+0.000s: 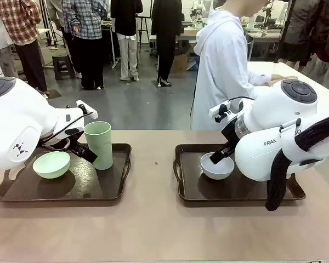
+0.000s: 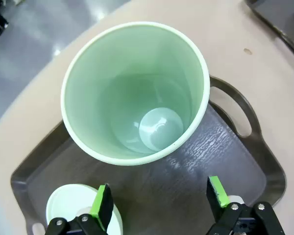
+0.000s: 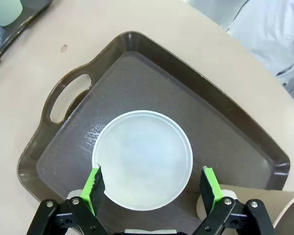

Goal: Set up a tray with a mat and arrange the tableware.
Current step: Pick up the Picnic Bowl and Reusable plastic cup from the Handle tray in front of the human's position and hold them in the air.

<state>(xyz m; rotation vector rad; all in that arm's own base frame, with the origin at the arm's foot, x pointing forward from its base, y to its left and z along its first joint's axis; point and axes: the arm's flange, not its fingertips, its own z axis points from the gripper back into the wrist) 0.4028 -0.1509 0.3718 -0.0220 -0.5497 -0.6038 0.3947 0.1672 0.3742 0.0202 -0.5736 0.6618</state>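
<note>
Two dark brown trays are lying on the tan table (image 1: 153,230), and every place here is being given from the pale green cup (image 1: 98,143). That cup is standing upright on the left tray (image 1: 60,200), toward the tray's right-hand handle. The mint green bowl (image 1: 51,164) is sitting on the same tray, to the cup's left and a little nearer the robot, apart from it.

The left gripper (image 2: 160,196) is hanging just beside the cup, on its left in the front view and above the tray floor. Its green pads are spread wide apart and are gripping nothing. In the left wrist view the cup's open mouth is facing the camera just beyond the fingertips.

The right tray (image 1: 236,201) is lying well to the right of the cup, with a bare strip of table and a small dark speck (image 1: 157,163) between them. The pale bluish-white bowl (image 1: 216,167) is resting on that tray, at the end nearer the cup.

The right gripper (image 3: 152,188) is hovering over this bowl with its jaws standing wide, one pad at each side of the bowl's near rim. Whether either pad is touching the rim cannot be told.

Part of the tan-brown cup (image 3: 289,215) is showing just beside the right gripper, farther from the pale green cup than the bowl is. A person in a white coat (image 1: 225,71) is standing at the table's far side, beyond the pale green cup and to its right.
</note>
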